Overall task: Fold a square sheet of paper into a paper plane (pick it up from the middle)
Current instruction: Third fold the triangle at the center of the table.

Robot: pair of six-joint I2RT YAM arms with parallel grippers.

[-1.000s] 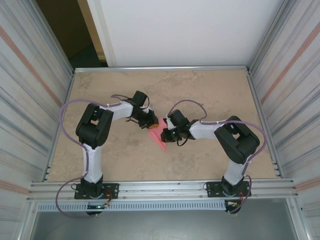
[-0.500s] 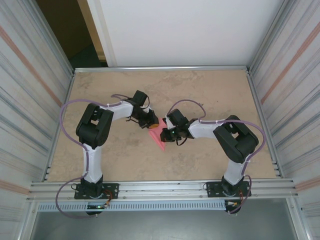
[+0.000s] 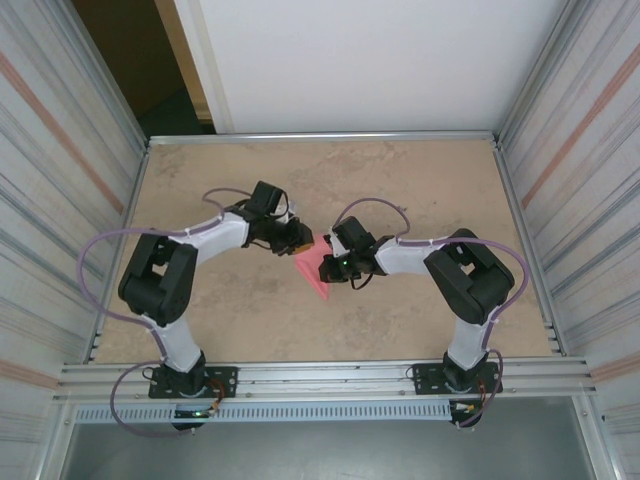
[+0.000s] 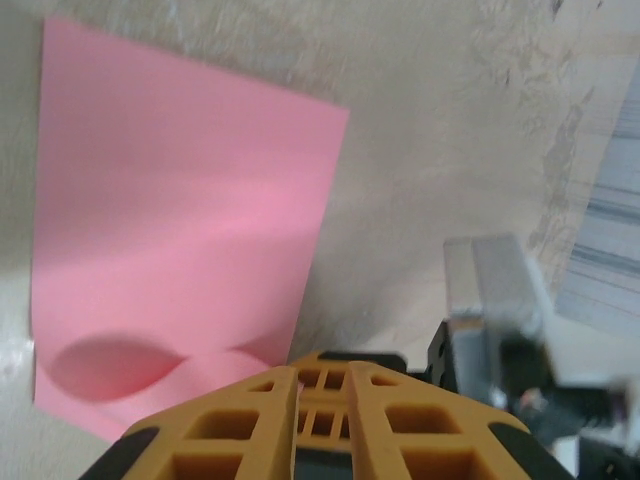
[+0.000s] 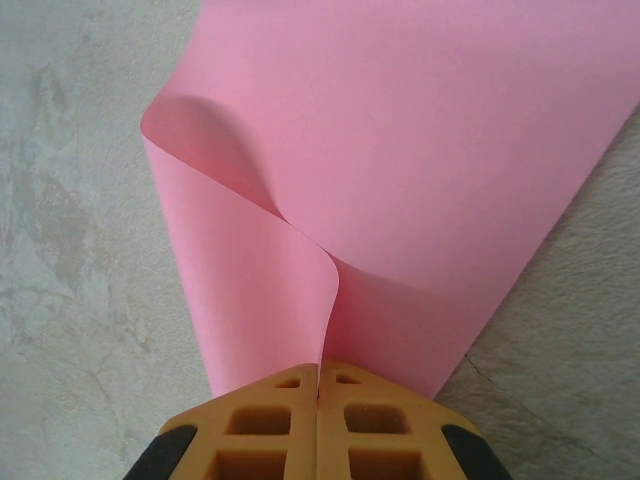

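Note:
The square sheet of paper [image 3: 311, 267] is pink and lies mid-table, partly folded over itself. In the right wrist view the paper [image 5: 420, 150] curls up into a soft loop whose edge runs down between my right gripper's [image 5: 318, 366] orange fingers, which are shut on it. From above, my right gripper [image 3: 331, 270] sits on the sheet's right side. My left gripper [image 3: 301, 239] hovers just off the sheet's upper left corner. In the left wrist view its fingers [image 4: 322, 364] stand slightly apart with nothing between them, and the paper [image 4: 180, 220] lies beyond them with a bulge near its lower edge.
The tan table [image 3: 420, 180] is boxed in by ribbed metal walls left [image 3: 60, 180] and right [image 3: 580, 180], with a white panel behind. An aluminium rail [image 3: 320, 380] runs along the near edge by the arm bases.
My left gripper has let its jaws part and risen beside the paper, its elbow dropping outward. The right gripper stays shut on the sheet.

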